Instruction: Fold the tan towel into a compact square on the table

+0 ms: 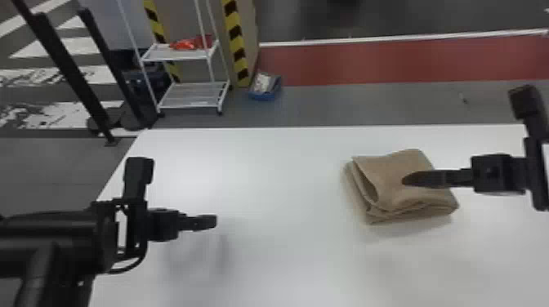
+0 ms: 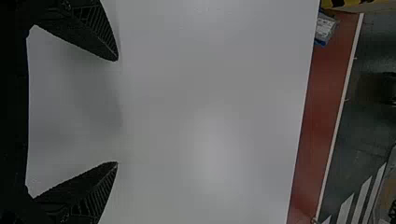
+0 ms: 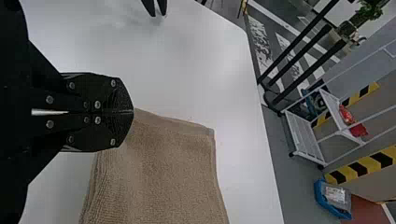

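The tan towel (image 1: 402,179) lies folded into a thick, roughly square stack on the right part of the table, with a loose fold bulging along its left side. Over the towel's right half is my right gripper (image 1: 406,179). In the right wrist view, the right gripper (image 3: 132,112) is shut, its tips together beside an edge of the towel (image 3: 168,172); whether they touch the cloth I cannot tell. Above the table's left part hangs my left gripper (image 1: 214,221). Seen from its wrist, the left gripper (image 2: 116,112) is wide open over bare tabletop.
The white table (image 1: 265,253) has its far edge beyond the towel and its left edge near the left arm. On the floor behind stand a white wire cart (image 1: 194,94), a blue bin (image 1: 265,86) and black posts (image 1: 65,69).
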`<state>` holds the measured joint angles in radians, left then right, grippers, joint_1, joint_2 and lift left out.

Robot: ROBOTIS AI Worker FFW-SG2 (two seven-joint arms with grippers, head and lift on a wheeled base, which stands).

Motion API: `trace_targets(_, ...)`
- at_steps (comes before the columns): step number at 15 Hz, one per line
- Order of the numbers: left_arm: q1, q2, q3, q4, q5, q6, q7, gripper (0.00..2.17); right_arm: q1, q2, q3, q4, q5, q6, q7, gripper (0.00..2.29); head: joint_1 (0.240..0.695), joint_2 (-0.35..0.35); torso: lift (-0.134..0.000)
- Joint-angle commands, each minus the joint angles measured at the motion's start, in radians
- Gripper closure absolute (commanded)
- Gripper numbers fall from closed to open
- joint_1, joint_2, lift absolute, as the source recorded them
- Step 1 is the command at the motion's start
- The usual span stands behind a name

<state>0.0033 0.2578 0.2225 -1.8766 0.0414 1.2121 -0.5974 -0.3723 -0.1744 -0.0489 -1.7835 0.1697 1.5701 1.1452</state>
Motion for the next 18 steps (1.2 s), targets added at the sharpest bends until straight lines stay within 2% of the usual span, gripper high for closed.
trace_targets(1,0.001,0.000,0.000,-0.001,0.000,0.002,-0.001,0.09,0.009,0.049,-0.026,-0.005,-0.064,0.002,-0.098,1.90,0.695,0.168,-0.124)
trace_targets(2,0.003,0.000,0.000,-0.001,0.000,0.002,-0.001,0.09,0.010,0.075,-0.026,0.030,-0.071,0.002,-0.170,1.90,0.695,0.171,-0.124)
trace_targets(3,0.004,0.000,0.000,-0.001,0.000,0.002,-0.001,0.09,-0.004,0.099,-0.028,0.105,-0.073,-0.018,-0.205,1.90,0.695,0.175,-0.124)
trace_targets(5,0.007,-0.002,0.000,-0.004,0.003,0.002,-0.002,0.09,-0.054,0.135,-0.029,0.239,-0.087,-0.206,-0.249,1.90,0.695,0.186,-0.124)
trace_targets(7,0.017,0.000,0.008,-0.009,0.005,-0.001,-0.004,0.09,-0.085,0.162,-0.032,0.303,-0.088,-0.288,-0.277,1.86,0.695,0.196,-0.124)
trace_targets(10,0.023,0.001,0.024,-0.004,0.005,-0.007,-0.004,0.09,-0.080,0.173,-0.040,0.296,-0.102,-0.288,-0.279,1.43,0.695,0.217,-0.124)
trace_targets(12,0.021,0.005,0.023,0.002,0.003,-0.013,-0.002,0.09,-0.073,0.170,-0.043,0.292,-0.111,-0.291,-0.279,1.37,0.695,0.226,-0.124)
trace_targets(13,0.020,0.005,0.018,-0.001,0.003,-0.010,-0.002,0.09,-0.074,0.168,-0.045,0.294,-0.122,-0.313,-0.280,1.21,0.695,0.229,-0.124)
trace_targets(15,0.018,0.001,0.015,-0.006,0.003,-0.004,-0.004,0.09,-0.073,0.167,-0.034,0.294,-0.118,-0.331,-0.286,0.21,0.695,0.230,-0.124)
trace_targets(16,0.017,0.001,0.015,-0.006,0.003,-0.004,-0.004,0.09,-0.066,0.167,-0.032,0.291,-0.111,-0.325,-0.286,0.08,0.695,0.228,-0.124)
trace_targets(18,0.014,0.001,0.015,-0.004,0.003,-0.004,-0.002,0.09,-0.066,0.167,-0.026,0.280,-0.101,-0.310,-0.289,0.08,0.695,0.226,-0.124)
